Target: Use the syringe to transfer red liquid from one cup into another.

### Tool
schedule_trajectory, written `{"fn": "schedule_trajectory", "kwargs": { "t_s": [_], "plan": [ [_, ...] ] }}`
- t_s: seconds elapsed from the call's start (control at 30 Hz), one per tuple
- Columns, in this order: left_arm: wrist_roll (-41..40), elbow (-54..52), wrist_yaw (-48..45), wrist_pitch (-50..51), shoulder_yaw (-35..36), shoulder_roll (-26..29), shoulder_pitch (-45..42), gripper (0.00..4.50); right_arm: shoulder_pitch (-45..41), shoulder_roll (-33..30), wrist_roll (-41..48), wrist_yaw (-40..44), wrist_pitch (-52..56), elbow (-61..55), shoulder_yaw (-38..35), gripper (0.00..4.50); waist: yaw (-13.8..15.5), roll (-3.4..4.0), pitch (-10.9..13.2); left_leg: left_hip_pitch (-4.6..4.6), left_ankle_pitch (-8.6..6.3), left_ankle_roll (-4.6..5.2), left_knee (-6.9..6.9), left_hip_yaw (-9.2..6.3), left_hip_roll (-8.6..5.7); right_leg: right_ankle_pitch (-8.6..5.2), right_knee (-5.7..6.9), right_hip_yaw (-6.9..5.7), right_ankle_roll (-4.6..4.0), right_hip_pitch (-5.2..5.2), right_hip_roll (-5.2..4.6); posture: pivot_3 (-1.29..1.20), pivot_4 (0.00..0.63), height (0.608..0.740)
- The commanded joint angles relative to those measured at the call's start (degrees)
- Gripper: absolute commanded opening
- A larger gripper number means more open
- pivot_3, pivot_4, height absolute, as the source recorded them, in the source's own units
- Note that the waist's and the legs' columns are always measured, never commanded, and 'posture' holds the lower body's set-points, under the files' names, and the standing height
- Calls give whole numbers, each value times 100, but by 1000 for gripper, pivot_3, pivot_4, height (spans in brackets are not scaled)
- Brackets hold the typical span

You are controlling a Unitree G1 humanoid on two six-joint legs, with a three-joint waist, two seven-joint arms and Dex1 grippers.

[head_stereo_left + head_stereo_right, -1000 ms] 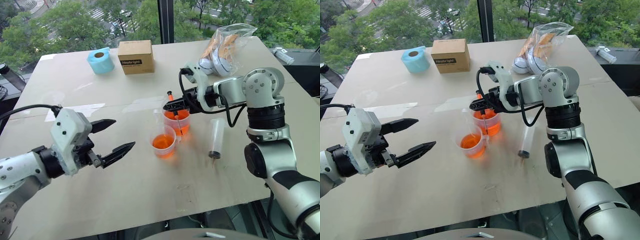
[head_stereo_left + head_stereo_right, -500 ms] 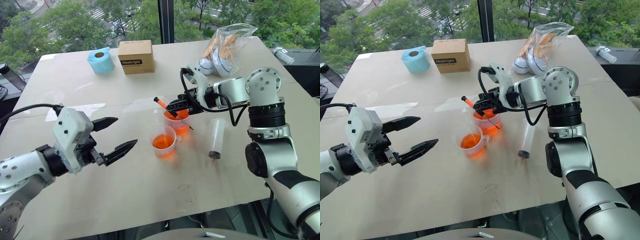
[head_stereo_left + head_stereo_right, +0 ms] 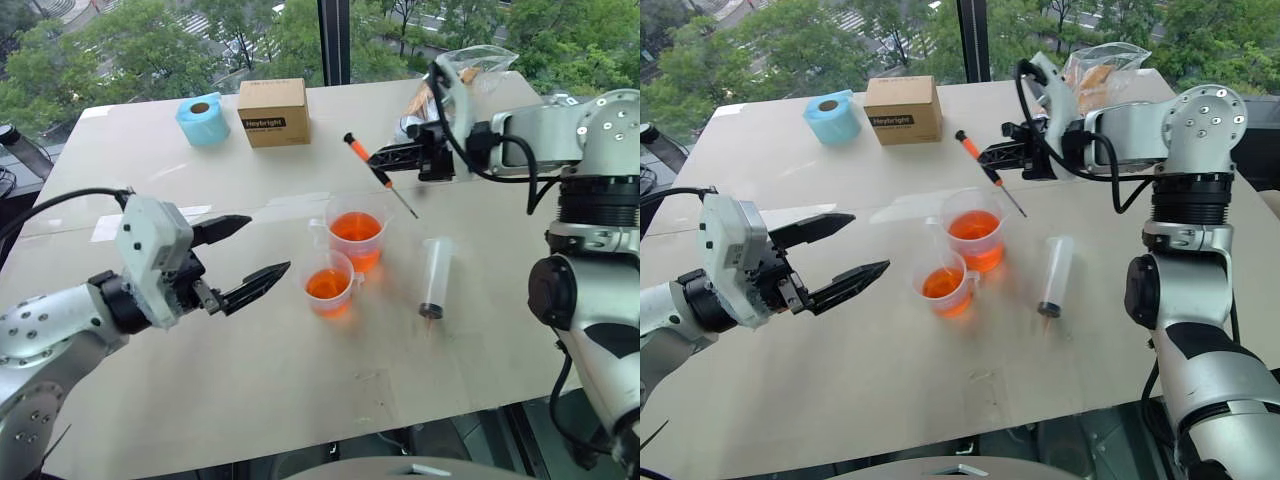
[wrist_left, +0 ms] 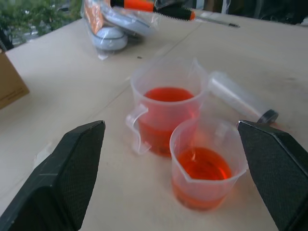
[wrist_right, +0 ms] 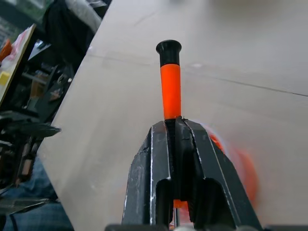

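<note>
Looking down over the table (image 3: 150,400), I see my right gripper (image 3: 392,157) held in the air above and behind the two cups, its black fingers clamped on a thin orange-and-black stick (image 3: 377,172). The stick is tilted, its orange end with the black cap pointing up and toward the cardboard box (image 3: 272,113), its thin metal point slanting down to the right of the larger cup (image 3: 355,237) without touching it. From the right wrist view the fingers (image 5: 159,159) press tight against the stick, with the orange shaft rising out beyond them. My left gripper (image 3: 243,262) hovers above the table to the left of the cups, spread wide, holding nothing, pointing toward the smaller cup (image 3: 328,285). Both cups hold red liquid (image 4: 202,163) and stand just beside each other, the smaller one nearer to me. The syringe (image 3: 433,277) lies flat on the table to the right of the cups, apart from them, its dark seal toward me, and neither gripper touches it. At the far side I see a blue roll of tape (image 3: 203,120) beside the box, and a clear plastic bag (image 3: 455,85) behind my right arm.
</note>
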Motion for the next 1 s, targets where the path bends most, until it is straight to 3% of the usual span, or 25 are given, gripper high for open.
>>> {"fn": "schedule_trajectory", "kwargs": {
  "t_s": [0.03, 0.23, 0.47, 0.5, 0.53, 0.63, 0.67, 0.77, 0.9, 1.0],
  "plan": [
    [-230, -40, 366, -40, -516, -35, -695, 4500, -3, -393, -359, -212, 35, 101, -539, 29, 15, -2, 1, -10, 0, 0, 8, -5, 0, 1, -2, -4, 1, -2, 2, 0, 150, 740],
    [278, 464, 452, -74, -2075, -501, -2239, 4500, 766, -1320, -1493, 165, -395, 341, -676, 29, 112, -8, 6, -51, 2, 2, 19, 4, -1, 3, 16, -4, 5, -36, 33, 0, 150, 740],
    [594, 751, 149, -133, -2412, -640, -2583, 4500, 1545, -1724, -2462, 1060, -988, -16, -299, 29, 79, -9, 9, -55, 3, 2, 17, 18, 4, 2, 18, 12, 9, -48, 62, 0, 150, 740],
    [608, 769, 135, -135, -2405, -665, -2595, 4500, 1661, -1806, -2626, 1221, -1128, -108, -179, 759, 86, -11, 10, -56, 3, 1, 16, 16, 5, 2, 20, 11, 10, -50, 63, 0, 150, 740],
    [621, 775, 124, -133, -2404, -683, -2603, 4500, 1774, -1901, -2751, 1431, -1257, -214, -44, 982, 91, -11, 10, -57, 3, 1, 16, 16, 5, 2, 20, 12, 10, -54, 64, 0, 150, 740],
    [658, 749, 89, -113, -2375, -681, -2563, 4500, 2005, -2049, -2960, 1841, -1391, -516, 135, 2536, 108, -12, 11, -56, 4, 0, 21, 15, 5, 2, 17, 13, 10, -56, 64, 0, 150, 740],
    [658, 729, 72, -100, -2328, -655, -2510, 4500, 2079, -2113, -2989, 1972, -1314, -694, 229, 3136, 107, -13, 11, -55, 4, 0, 25, 15, 6, 2, 20, 14, 10, -56, 64, 0, 150, 740],
    [577, 661, -24, -29, -2126, -505, -2279, 4500, 2084, -2219, -2728, 2312, -477, -1367, 307, 4349, 94, -12, 12, -51, 5, -1, 27, 16, 6, 2, 29, 20, 10, -57, 63, 0, 150, 740],
    [465, 613, -232, 29, -1965, -281, -2070, 4500, 2179, -2763, -917, 2155, 36, -1733, 765, 4349, 112, -16, 15, -54, 6, -3, 27, 14, 10, 2, 34, 21, 10, -64, 64, 0, 150, 740],
    [448, 636, -412, 35, -1917, -119, -2004, 4500, 2258, -3233, 544, 1551, 36, -1723, 1301, 4349, 143, -41, 28, -60, 5, -2, 30, 9, 9, 1, 29, 14, 9, -64, 61, 0, 150, 740]
  ]
}}
